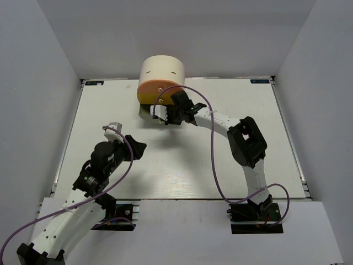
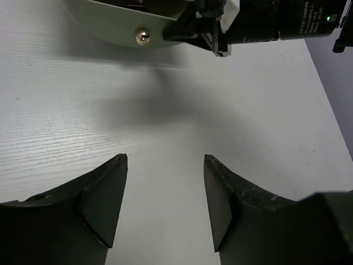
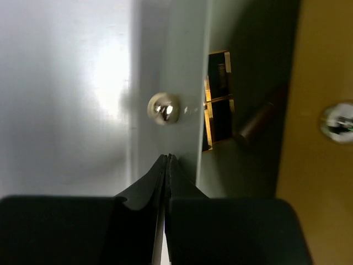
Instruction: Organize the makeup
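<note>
The cream rounded box stands at the back centre, its pale green lower drawer pulled out under the orange drawer. My right gripper is shut and empty. In the right wrist view its tips sit at the green drawer front, just below the metal knob. Through the drawer's gap a gold-coloured item and a slim brownish stick show; other makeup is hidden. My left gripper is open and empty over bare table, short of the drawer.
White walls close in the table on the left, right and back. The right arm arches over the table's right centre with its purple cable looping across. The orange drawer's knob shows at the right of the right wrist view.
</note>
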Controlling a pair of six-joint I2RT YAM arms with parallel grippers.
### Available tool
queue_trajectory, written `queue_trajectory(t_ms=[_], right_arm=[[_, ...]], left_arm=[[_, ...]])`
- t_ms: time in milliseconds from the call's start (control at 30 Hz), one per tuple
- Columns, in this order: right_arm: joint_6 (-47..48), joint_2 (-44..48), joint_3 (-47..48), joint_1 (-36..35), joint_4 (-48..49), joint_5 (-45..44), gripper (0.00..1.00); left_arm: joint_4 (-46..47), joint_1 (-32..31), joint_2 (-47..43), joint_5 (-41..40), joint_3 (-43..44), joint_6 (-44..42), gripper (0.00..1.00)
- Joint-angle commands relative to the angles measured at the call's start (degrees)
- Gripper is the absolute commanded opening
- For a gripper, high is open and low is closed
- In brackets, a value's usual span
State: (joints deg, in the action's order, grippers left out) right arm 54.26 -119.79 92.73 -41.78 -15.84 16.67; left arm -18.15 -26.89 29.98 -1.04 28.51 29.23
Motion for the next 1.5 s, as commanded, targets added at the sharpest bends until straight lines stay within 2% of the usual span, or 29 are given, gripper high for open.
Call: queue_trajectory(t_ms=[0, 567, 833, 1167, 1267, 1333, 1367, 1467], right_arm=[[-2.6, -0.9, -0.8, -0.7, 11.2, -8.5, 0.0], [-2.5, -6.7, 3.6, -1.1, 18.8, -16.4, 0.0], [-0.8, -8.4, 3.3, -1.2, 24.1, -22.9, 0.0], [0.3, -8.4, 1.7, -1.4, 26.0, -25.4, 0.0], [-1.1, -6.6, 1.5, -1.4, 21.8, -22.0, 0.0], [-3.0, -4.9, 1.1, -1.2, 17.4, -14.9, 0.0], [-4.1, -2.6, 0.8, -1.2, 11.7, -12.3, 0.0], [-5.6, 3.1, -2.9, -0.8, 1.6, 2.7, 0.0]], left_arm=[[-1.2, 0.1, -0.7, -0.7, 0.5, 0.6, 0.67], [-2.9, 0.1, -0.7, -1.2, 1.6, 0.6, 0.68], [-3.3, 0.1, -1.1, -1.4, 1.7, 1.0, 0.68], [-2.8, 0.1, -0.5, -1.1, 1.9, 1.0, 0.68], [-3.1, 0.1, -1.1, -1.2, 2.1, 1.0, 0.69], [-3.7, 0.1, -1.4, -1.5, 2.2, 1.0, 0.69], [-4.2, 0.1, -1.9, -1.7, 2.3, 1.0, 0.69], [-4.3, 0.1, -3.3, -2.0, 2.0, 1.4, 0.69]])
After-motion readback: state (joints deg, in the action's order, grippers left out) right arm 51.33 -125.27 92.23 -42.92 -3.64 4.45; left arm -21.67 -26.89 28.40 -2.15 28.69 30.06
